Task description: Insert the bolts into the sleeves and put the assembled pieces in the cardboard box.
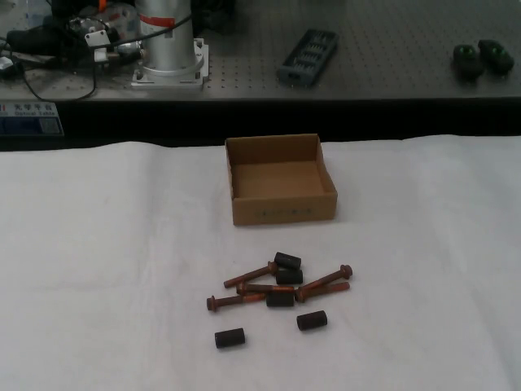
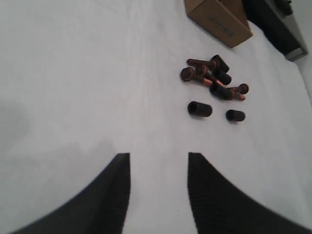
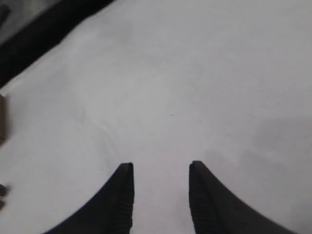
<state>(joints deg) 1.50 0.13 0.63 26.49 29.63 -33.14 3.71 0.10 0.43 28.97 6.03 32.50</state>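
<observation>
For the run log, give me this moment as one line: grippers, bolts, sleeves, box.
left gripper: open, empty | right gripper: open, empty | bolts, sleeves: loose on cloth | box: empty

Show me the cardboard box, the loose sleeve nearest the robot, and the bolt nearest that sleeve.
cardboard box (image 1: pixel 282 213), high view, on its front outer wall.
loose sleeve (image 1: pixel 229 338), high view, on the middle of its side.
bolt (image 1: pixel 236 300), high view, midway along its shaft.
</observation>
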